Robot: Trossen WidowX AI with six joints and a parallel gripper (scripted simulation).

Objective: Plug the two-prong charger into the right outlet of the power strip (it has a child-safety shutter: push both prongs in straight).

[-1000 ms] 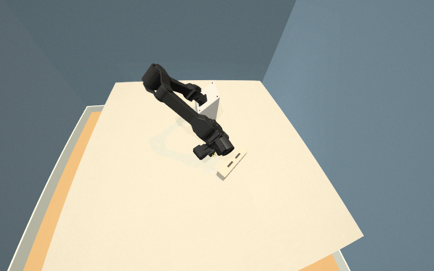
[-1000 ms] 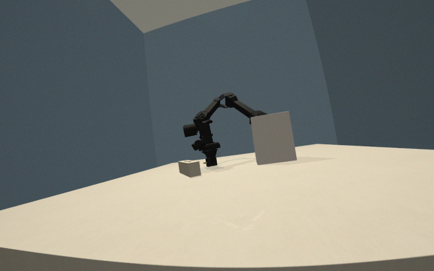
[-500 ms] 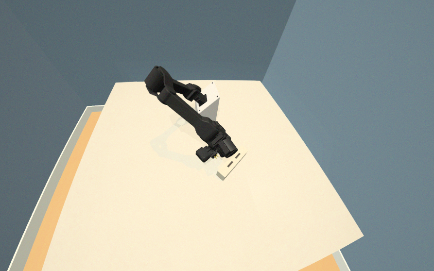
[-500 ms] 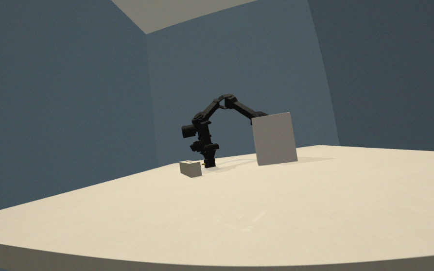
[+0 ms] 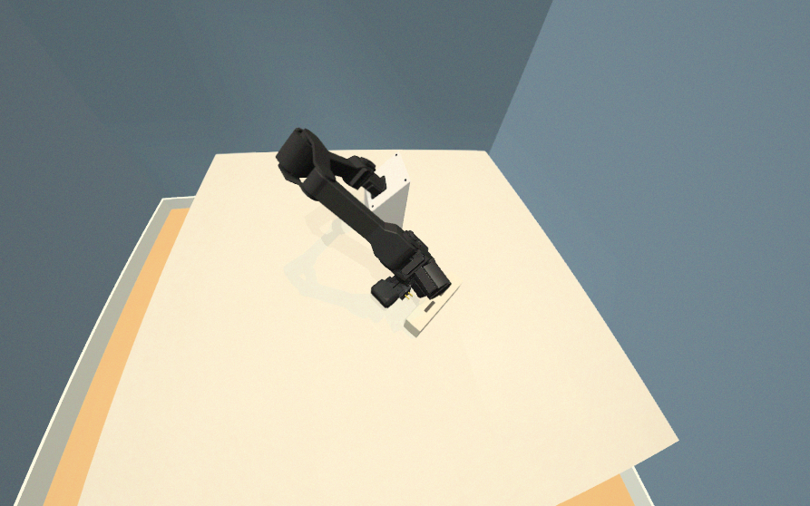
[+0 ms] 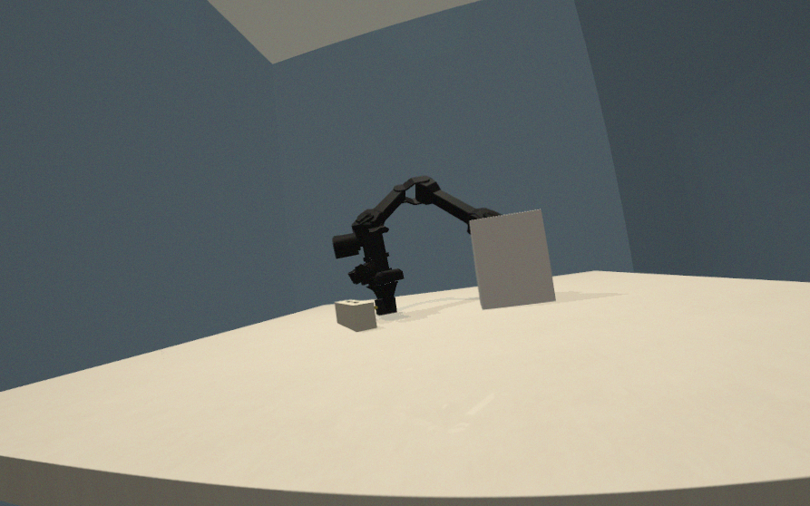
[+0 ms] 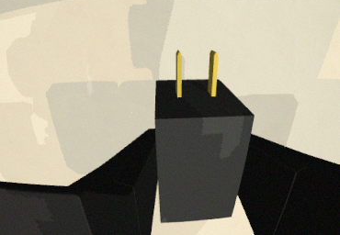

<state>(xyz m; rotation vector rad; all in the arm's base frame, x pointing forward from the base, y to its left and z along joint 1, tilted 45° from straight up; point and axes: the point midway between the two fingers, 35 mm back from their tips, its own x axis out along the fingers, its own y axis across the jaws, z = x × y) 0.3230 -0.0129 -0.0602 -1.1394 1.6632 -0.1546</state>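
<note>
My gripper is shut on the black two-prong charger. It holds the charger low over the table, just beside the power strip. The two yellow prongs stick out ahead of the fingers and point toward the strip. The power strip is a small cream block lying flat on the table. One dark slot pair shows on its top in the top view. The wrist camera housing hides the strip's far end there.
A white upright panel stands at the back of the cream table, by the arm's base. Beyond the table's left edge lies an orange floor with a grey border.
</note>
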